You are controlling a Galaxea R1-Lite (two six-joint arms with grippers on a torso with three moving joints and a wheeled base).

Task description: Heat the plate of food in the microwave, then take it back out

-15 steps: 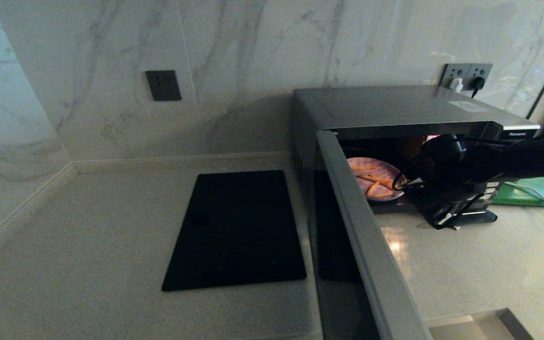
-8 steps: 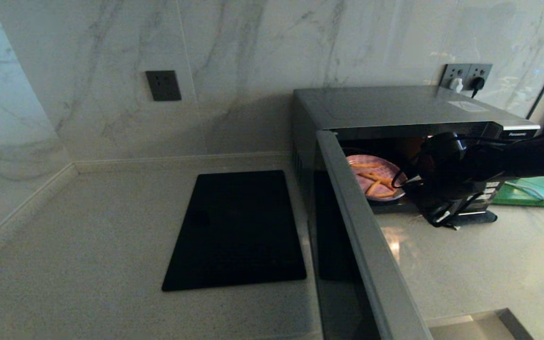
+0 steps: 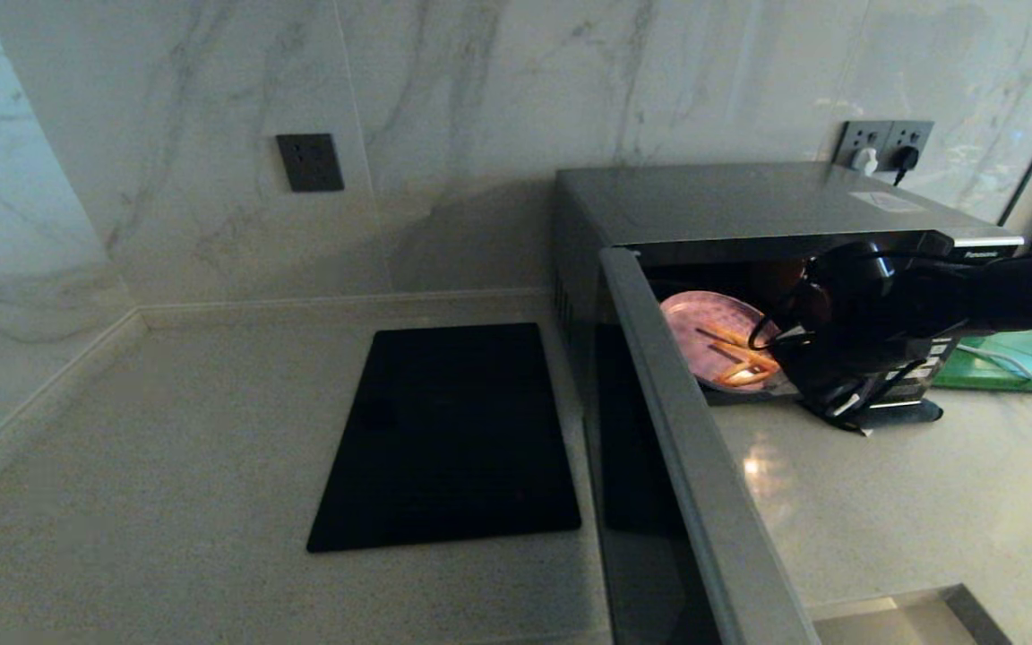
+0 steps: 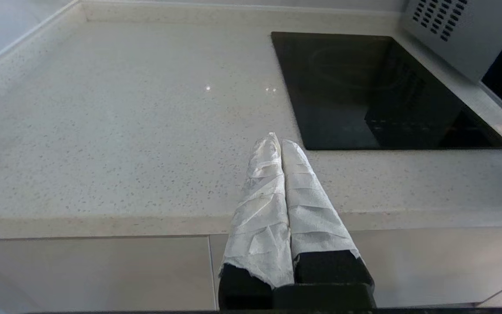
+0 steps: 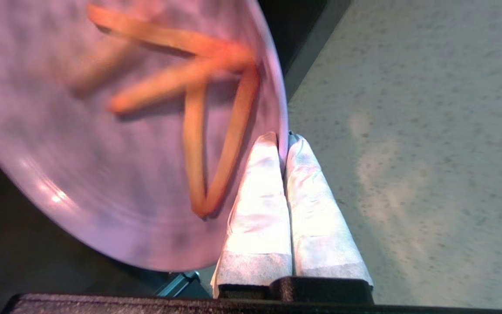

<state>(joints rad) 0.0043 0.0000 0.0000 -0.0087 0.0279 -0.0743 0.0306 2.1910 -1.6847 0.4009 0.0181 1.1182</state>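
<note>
Nearest, the left gripper (image 4: 280,144) hangs parked off the near counter (image 3: 167,466) edge, wrapped fingers pressed together w/ nothing between, black cooktop panel (image 3: 449,434) beyond it. Farther right, the microwave (image 3: 749,202) stands w/ door (image 3: 691,466) swung open toward the robot. The right gripper (image 5: 282,141) reaches into the opening, fingers pinched narrow on the near rim of the plate of food (image 3: 715,339), which sits tilted at the cavity mouth. Risk: thin rim grip, so plate could slip or tip further and fries (image 5: 198,109) slide off; could also clip the door edge on the way out. "Panasonic" reads faintly on the microwave's top-right front.
</note>
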